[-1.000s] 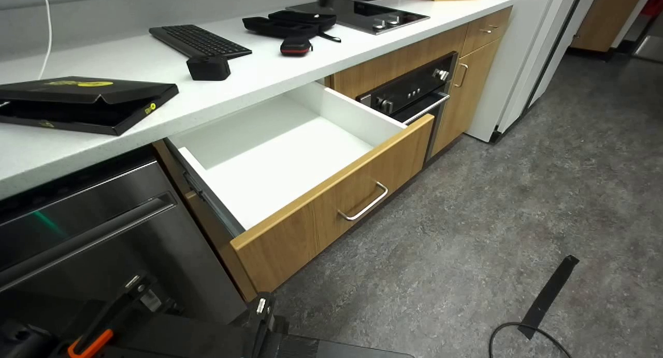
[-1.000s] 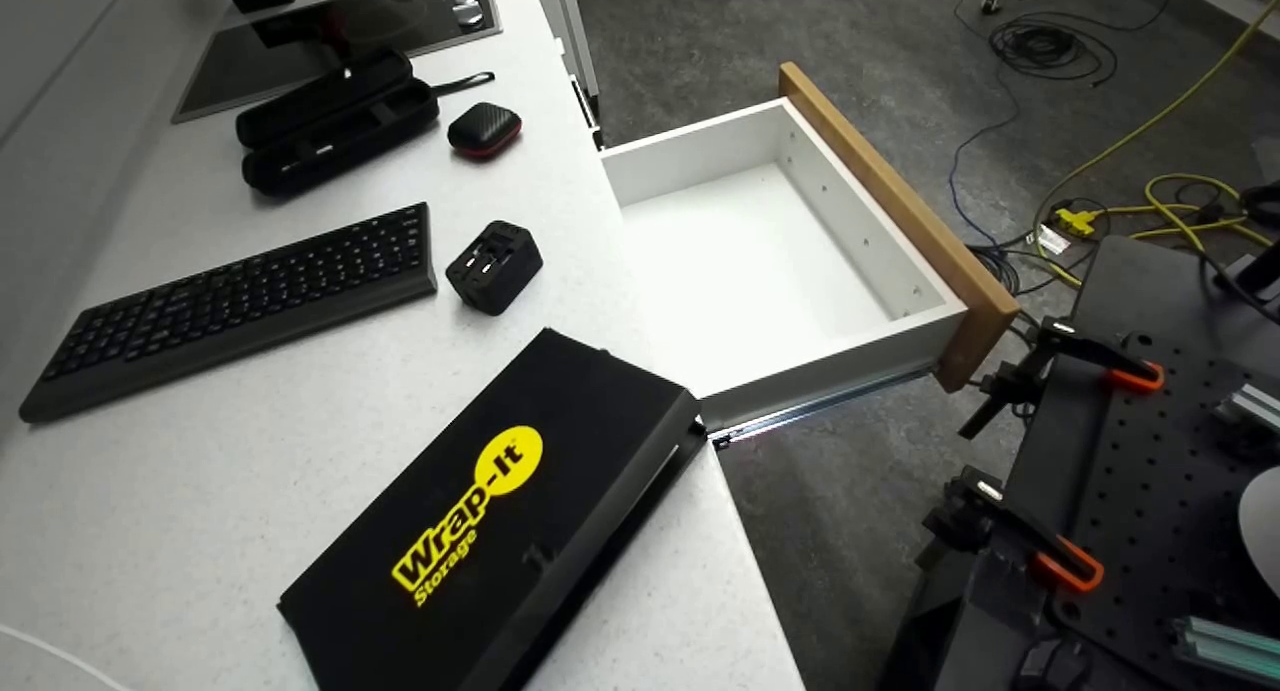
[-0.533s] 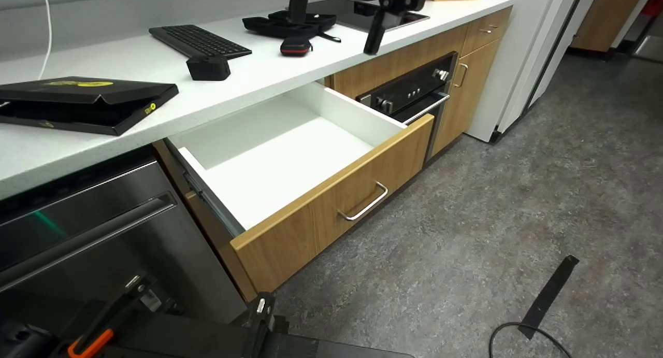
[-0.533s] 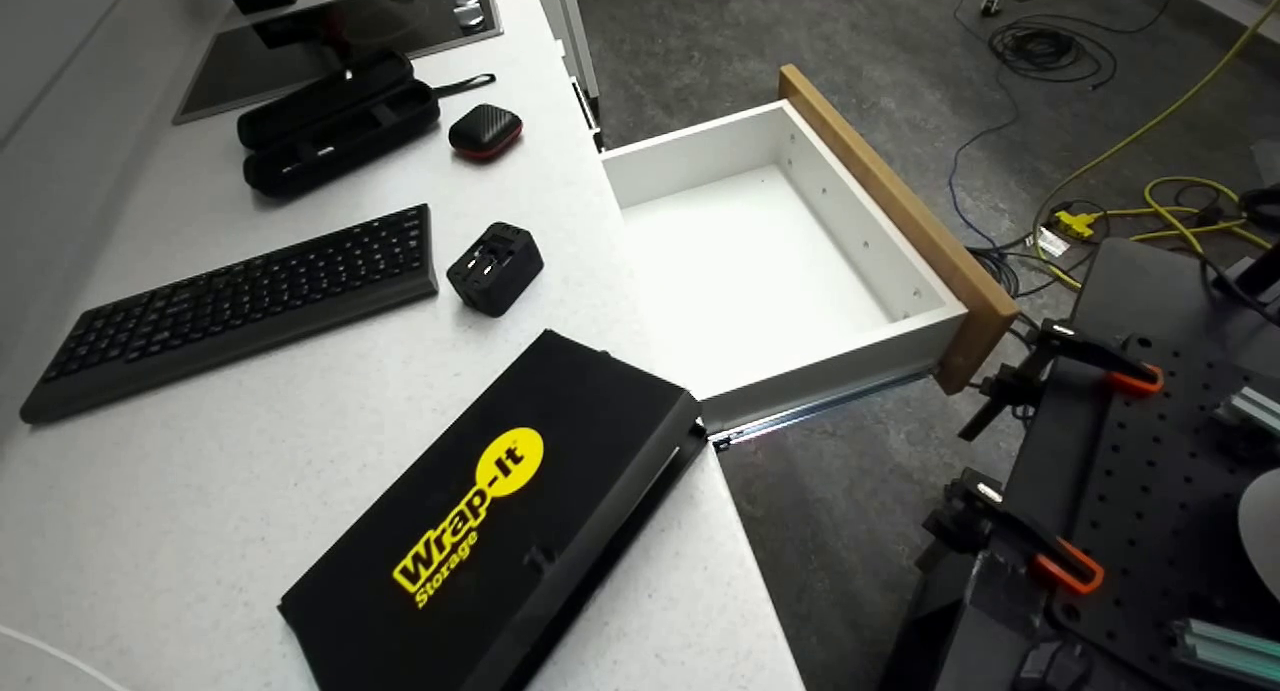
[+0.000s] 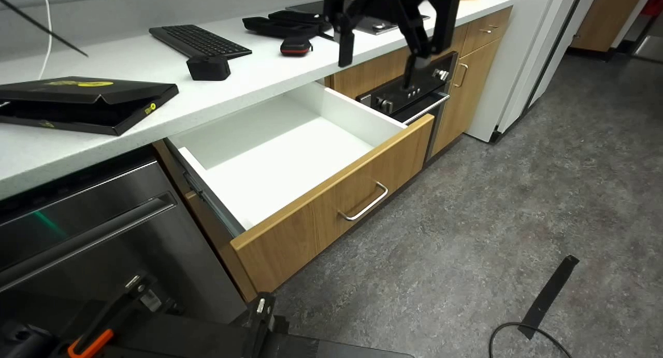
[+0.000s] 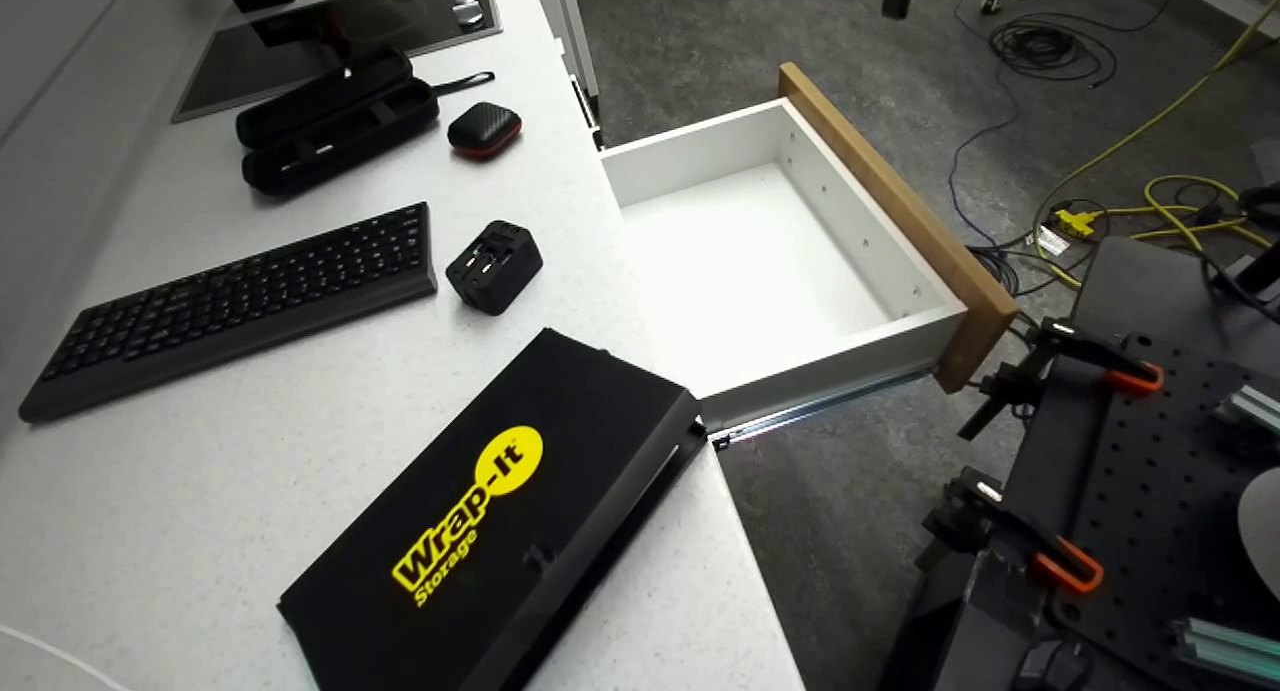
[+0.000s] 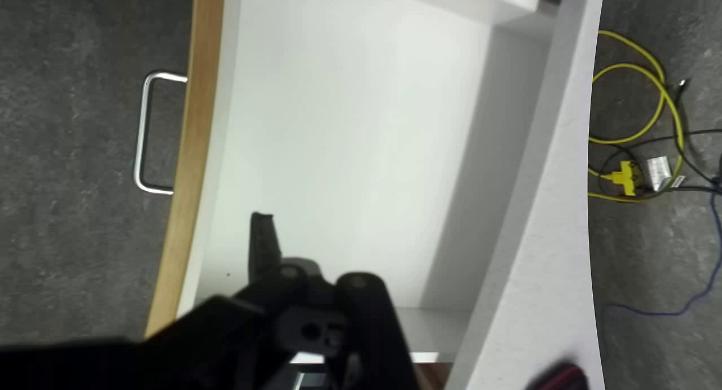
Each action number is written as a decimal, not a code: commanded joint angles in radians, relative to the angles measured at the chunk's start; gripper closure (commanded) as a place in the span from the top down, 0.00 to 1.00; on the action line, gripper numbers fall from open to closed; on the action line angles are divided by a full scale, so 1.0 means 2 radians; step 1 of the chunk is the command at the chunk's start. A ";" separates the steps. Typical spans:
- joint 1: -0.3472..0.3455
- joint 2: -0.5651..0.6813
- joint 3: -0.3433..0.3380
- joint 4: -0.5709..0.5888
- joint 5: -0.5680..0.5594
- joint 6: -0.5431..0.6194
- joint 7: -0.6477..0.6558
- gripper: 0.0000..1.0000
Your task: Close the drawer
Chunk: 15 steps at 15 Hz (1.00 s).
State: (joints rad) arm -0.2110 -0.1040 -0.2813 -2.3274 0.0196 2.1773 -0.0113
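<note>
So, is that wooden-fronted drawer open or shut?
Open: the drawer stands pulled out beyond the counter, its white inside showing in all three views.

In both exterior views the light is bright and fairly even on the desk (image 6: 230, 481), whose white top verges on glare; the inside of the drawer (image 5: 298, 166) is nearly washed out, with soft shade along its back in an exterior view; the floor (image 5: 492, 208) is duller and darker; the handle (image 5: 369, 208) glints, and the metal rail (image 6: 820, 408) shines bluish; a green streak (image 5: 49, 223) gleams on the steel door (image 5: 140, 254); the pincer (image 5: 377, 72) is dark and soft-edged; the wrist view is greyer, the drawer's front edge bowed by distortion, the pincer a murky blur, the small case (image 7: 564, 377) smeared.
</note>
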 commanded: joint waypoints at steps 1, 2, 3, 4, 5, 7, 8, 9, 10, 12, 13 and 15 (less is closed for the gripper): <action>-0.021 0.073 0.001 0.011 -0.044 0.073 0.074 1.00; -0.024 0.093 -0.002 0.016 -0.054 0.086 0.092 1.00; -0.025 0.113 -0.005 0.021 -0.065 0.096 0.112 1.00; -0.026 0.134 -0.008 0.028 -0.075 0.105 0.132 1.00; -0.024 0.154 -0.013 0.034 -0.088 0.112 0.157 1.00; -0.015 0.188 -0.025 0.046 -0.118 0.119 0.202 1.00; -0.011 0.203 -0.032 0.053 -0.134 0.120 0.225 1.00; -0.006 0.219 -0.040 0.061 -0.150 0.118 0.247 1.00; -0.002 0.233 -0.046 0.070 -0.159 0.111 0.262 1.00; 0.003 0.260 -0.055 0.088 -0.164 0.103 0.282 1.00; 0.004 0.275 -0.056 0.098 -0.159 0.100 0.286 1.00; -0.003 0.306 -0.047 0.123 -0.126 0.098 0.280 1.00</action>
State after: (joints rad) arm -0.2291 0.4064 -0.3699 -2.1759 -0.2776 2.3985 0.5204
